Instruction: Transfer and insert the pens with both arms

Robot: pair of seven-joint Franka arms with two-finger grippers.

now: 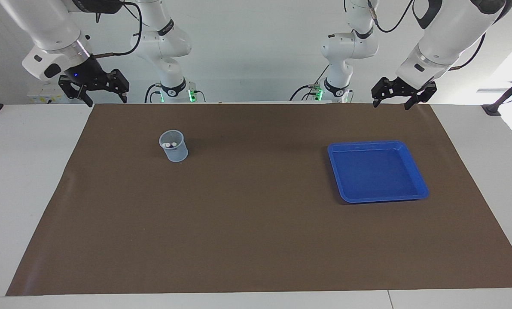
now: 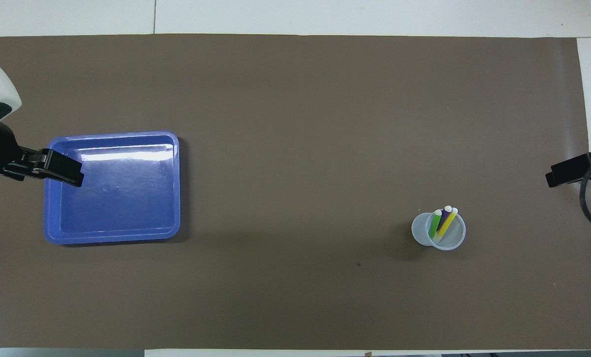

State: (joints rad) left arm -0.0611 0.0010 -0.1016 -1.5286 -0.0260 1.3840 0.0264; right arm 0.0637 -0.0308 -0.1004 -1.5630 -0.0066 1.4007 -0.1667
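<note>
Three pens stand together in a clear plastic cup [image 2: 439, 233]: a green pen [image 2: 435, 223], a purple pen [image 2: 444, 217] and a yellow pen [image 2: 448, 221]. In the facing view only their pale ends show inside the cup [image 1: 173, 146]. My right gripper [image 1: 105, 102] hangs open and empty, raised over the mat's edge at the right arm's end, well apart from the cup; it shows as right gripper [image 2: 557, 177] in the overhead view. My left gripper [image 1: 391, 105] is open and empty too, raised over the mat beside the tray; from overhead the left gripper [image 2: 71, 174] overlaps the tray's edge.
A blue tray [image 1: 415, 171] lies on the brown mat [image 1: 256, 223] toward the left arm's end, with nothing in it; its rim [image 2: 112, 238] shows only in part from overhead. White tabletop borders the mat on all sides.
</note>
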